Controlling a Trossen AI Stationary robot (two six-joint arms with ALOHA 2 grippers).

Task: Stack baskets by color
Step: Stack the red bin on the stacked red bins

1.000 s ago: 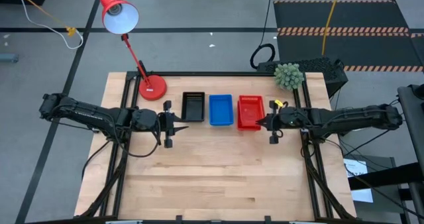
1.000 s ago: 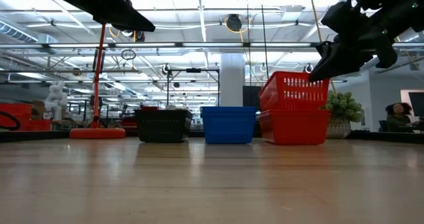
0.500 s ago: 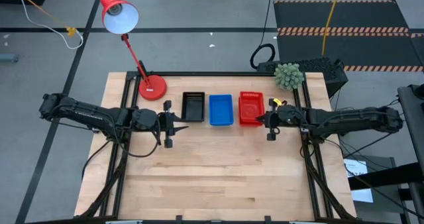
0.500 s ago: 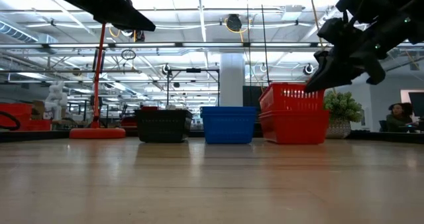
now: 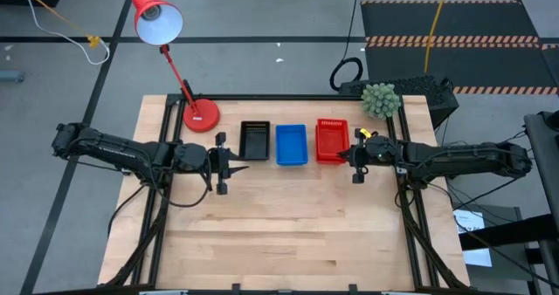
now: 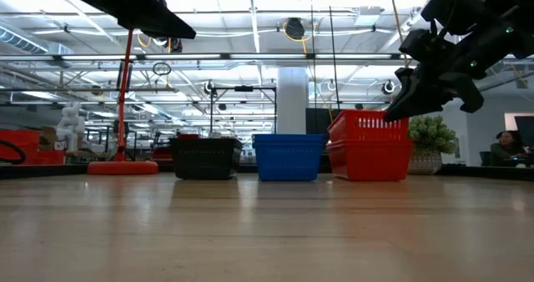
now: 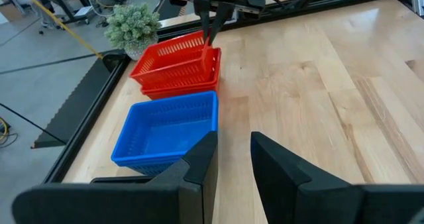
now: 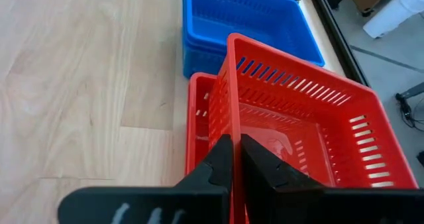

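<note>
Three basket colours stand in a row at the table's far side: black (image 5: pixel 255 140), blue (image 5: pixel 291 144) and red (image 5: pixel 332 142). An upper red basket (image 6: pixel 367 122) sits tilted in a lower red basket (image 6: pixel 367 158). My right gripper (image 5: pixel 352 155) is at the red stack's near right corner, shut on the upper basket. My left gripper (image 5: pixel 238 160) hovers near the black basket. Its fingers stand a little apart (image 7: pixel 232 159) with nothing between them. My right gripper pinches the upper red basket's near end wall (image 8: pixel 232 128) at its right corner, one finger inside and one outside. The fingers come from the table's right, slanting down, and lie along that wall. The basket is tilted, its bottom down inside the lower red basket.
A red desk lamp's base (image 5: pixel 201 114) stands left of the black basket, and a small potted plant (image 5: pixel 380 99) at the far right corner. The near half of the wooden table (image 5: pixel 288 234) is bare. A person (image 6: pixel 503 144) sits far behind the table.
My right gripper has gone down and a little toward the far edge with the upper red basket. The basket, first high, askew and offset from the stack, has turned into line and sunk into the lower red basket.
</note>
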